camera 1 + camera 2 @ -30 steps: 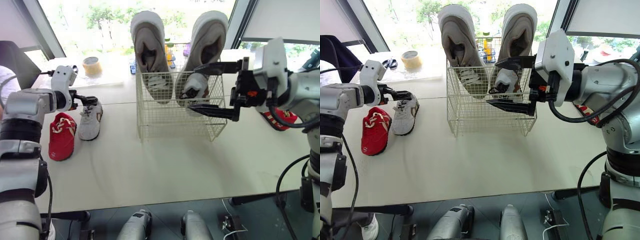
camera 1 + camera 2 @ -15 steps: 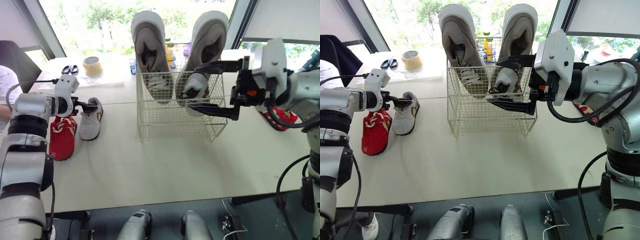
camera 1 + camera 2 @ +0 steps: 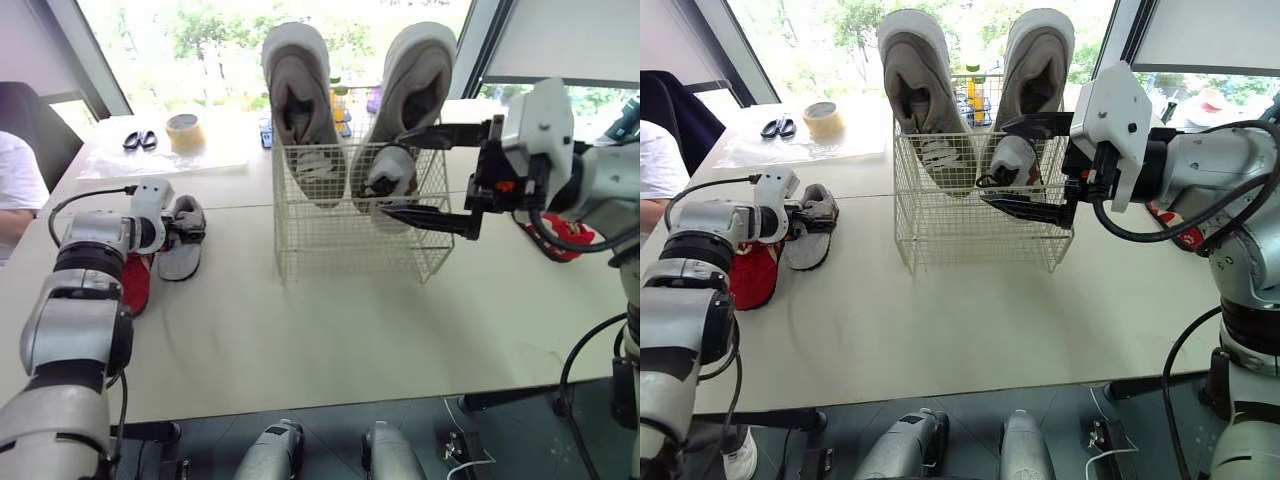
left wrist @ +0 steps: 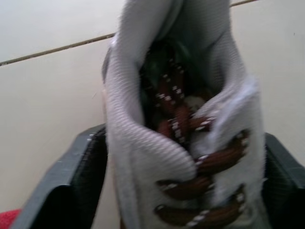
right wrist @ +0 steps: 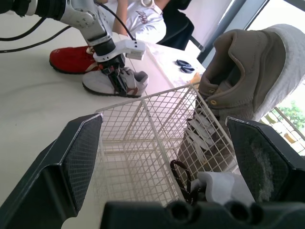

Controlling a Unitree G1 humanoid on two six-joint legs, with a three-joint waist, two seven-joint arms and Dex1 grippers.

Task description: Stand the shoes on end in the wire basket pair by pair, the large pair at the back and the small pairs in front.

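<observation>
The wire basket (image 3: 350, 245) stands mid-desk (image 3: 330, 330) with the large grey pair (image 3: 300, 100) on end along its back and a small white shoe (image 3: 388, 172) in its front right corner, the right tool (image 3: 995, 162) spread wide with a finger above and below that shoe, not pinching it. Left of the basket, a white shoe with brown laces (image 4: 181, 143) lies on the desk, the left tool (image 3: 185, 228) closing around it, just beside a red shoe (image 3: 137, 283). Another red shoe (image 3: 560, 238) lies right of the basket.
</observation>
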